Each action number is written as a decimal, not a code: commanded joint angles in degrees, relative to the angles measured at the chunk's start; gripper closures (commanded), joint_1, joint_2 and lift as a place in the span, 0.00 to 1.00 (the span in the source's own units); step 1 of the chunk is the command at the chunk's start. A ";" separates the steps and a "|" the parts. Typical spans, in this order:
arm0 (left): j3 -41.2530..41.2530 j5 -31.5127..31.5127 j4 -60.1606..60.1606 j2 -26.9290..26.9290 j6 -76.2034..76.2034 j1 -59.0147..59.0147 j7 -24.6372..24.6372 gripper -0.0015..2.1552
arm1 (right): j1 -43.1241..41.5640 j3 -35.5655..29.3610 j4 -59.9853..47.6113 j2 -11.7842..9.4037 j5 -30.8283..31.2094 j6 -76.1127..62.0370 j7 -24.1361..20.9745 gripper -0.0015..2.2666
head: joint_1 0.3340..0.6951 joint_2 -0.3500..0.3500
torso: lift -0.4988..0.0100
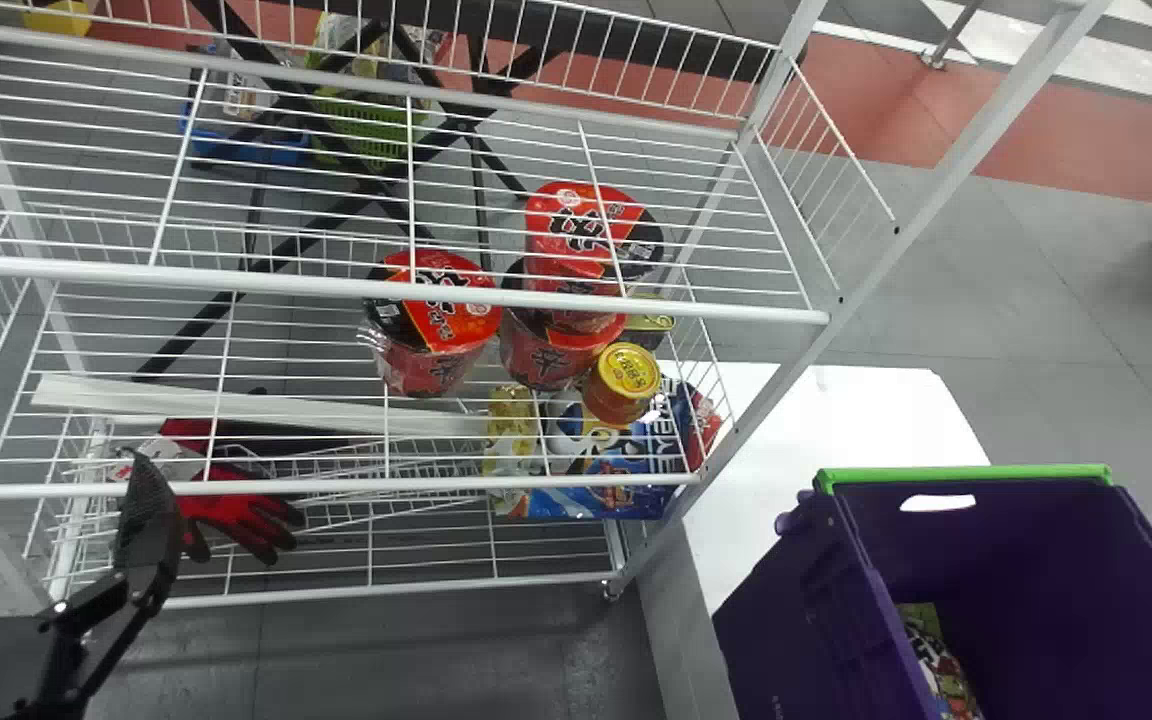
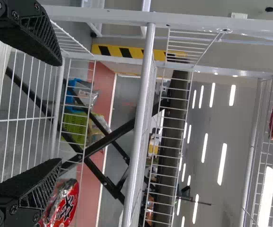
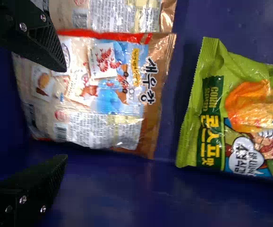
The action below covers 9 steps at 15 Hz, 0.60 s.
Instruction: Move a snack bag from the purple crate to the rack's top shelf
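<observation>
Partly cropped green snack bag (image 3: pixel 240 113) in crate (image 1: pixel 796 620), left end effector (image 1: pixel 48 468) wide, right end effector (image 3: pixel 64 113) wide

Crate (image 1: pixel 786 620): well right of left jaws
Snack bags (image 3: pixel 122 85): inside it, before right jaws
Rack (image 1: pixel 436 290): beyond left jaws

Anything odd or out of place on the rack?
Yes: a red-and-black glove sits low in the rack, odd among food stock. A long white strip also lies slantwise, like a stray part. No spill visible.
</observation>
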 commanded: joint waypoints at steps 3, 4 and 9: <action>0.22 0.86 1.13 0.09 1.30 -1.70 -0.21 0.04 | -0.17 1.26 0.89 0.91 -0.31 0.14 0.51 0.08 | 1.00 0.00 | 0.07; 0.22 0.86 1.30 0.09 1.66 -2.05 -0.21 0.04 | -0.26 1.87 0.89 1.35 -0.31 0.50 0.69 0.08 | 1.00 0.00 | 0.07; 0.83 1.30 1.92 0.18 1.83 -2.32 -0.73 0.04 | -0.34 1.96 1.33 1.97 -0.13 1.90 0.77 0.08 | 1.00 0.00 | 0.07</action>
